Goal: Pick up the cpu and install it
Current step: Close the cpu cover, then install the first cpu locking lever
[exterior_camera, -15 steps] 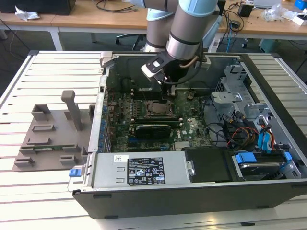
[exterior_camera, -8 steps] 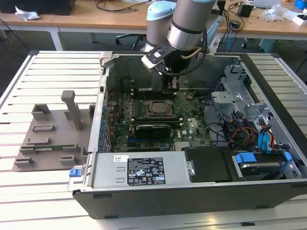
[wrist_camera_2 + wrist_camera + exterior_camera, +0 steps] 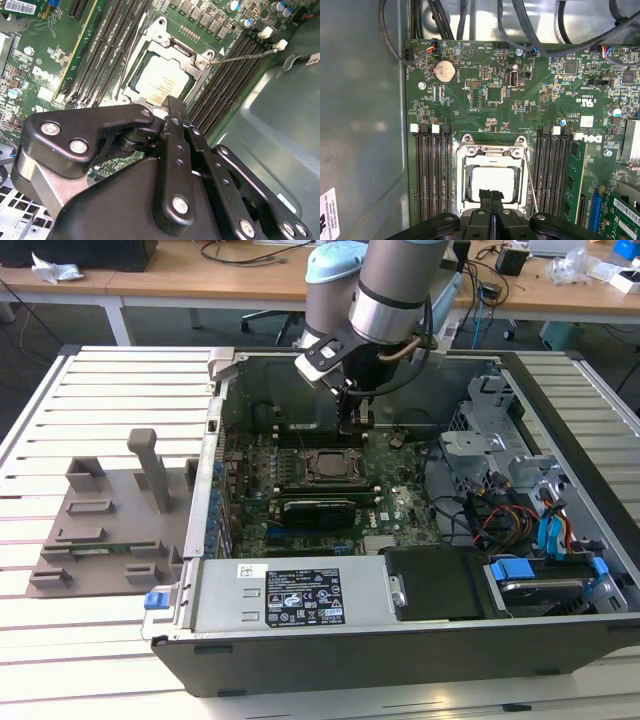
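The cpu point(image 3: 162, 80) point(image 3: 492, 181), a silvery-white square chip, lies flat inside the metal socket frame point(image 3: 170, 37) point(image 3: 492, 148) on the green motherboard point(image 3: 485, 100). My gripper point(image 3: 491, 194) point(image 3: 170, 102) hangs just above the chip's near edge. Its two black fingers are pressed together and shut, with nothing between them. In the exterior view the gripper point(image 3: 355, 425) reaches down into the open computer case point(image 3: 560, 420), just behind the socket point(image 3: 325, 465). A thin wire lever point(image 3: 532, 185) point(image 3: 245, 55) runs along one side of the socket.
Black memory slots point(image 3: 432, 175) flank the socket, and a green memory stick point(image 3: 575, 175) stands in one of them. Cables point(image 3: 535, 30) cross the board's edge near a coin battery point(image 3: 445, 71). A power supply point(image 3: 290, 595), drive bay point(image 3: 540, 580) and grey fixture point(image 3: 110, 530) are nearby.
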### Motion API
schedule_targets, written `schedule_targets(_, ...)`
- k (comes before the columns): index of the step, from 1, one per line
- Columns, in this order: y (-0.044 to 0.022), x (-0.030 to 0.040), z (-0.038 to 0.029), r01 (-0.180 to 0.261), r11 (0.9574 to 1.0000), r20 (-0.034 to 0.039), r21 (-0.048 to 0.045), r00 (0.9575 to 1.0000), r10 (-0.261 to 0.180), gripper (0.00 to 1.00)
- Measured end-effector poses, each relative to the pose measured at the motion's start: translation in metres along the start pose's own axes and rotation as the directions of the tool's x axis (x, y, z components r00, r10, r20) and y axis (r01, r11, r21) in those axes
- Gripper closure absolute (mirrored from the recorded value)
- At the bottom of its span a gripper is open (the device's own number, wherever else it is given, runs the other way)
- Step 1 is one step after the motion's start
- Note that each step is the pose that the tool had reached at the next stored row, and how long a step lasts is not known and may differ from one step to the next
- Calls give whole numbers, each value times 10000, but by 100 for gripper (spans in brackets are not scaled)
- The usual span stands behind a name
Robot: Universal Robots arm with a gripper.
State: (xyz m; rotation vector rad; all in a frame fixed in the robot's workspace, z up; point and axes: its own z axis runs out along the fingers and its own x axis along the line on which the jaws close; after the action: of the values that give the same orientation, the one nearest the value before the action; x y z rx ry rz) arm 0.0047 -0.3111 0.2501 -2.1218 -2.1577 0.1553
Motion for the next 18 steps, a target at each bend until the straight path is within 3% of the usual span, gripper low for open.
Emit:
schedule_targets(9,0,0,-2,0,10000,0,-14,10000,0,89)
schedule_targets(11,0,-1,-2,1,9996,9,-265,10000,-1,89)
schedule_targets(12,0,0,0,3,9987,9,-507,10000,-2,89)
schedule_targets(13,0,0,1,4,9978,13,-658,10000,-3,89)
schedule_targets(14,0,0,3,6,9948,18,-1022,10000,-4,89)
schedule_targets(15,1,0,4,7,9923,21,-1238,10000,-5,89)
schedule_targets(18,1,0,4,19,9920,23,-1260,10000,-16,89)
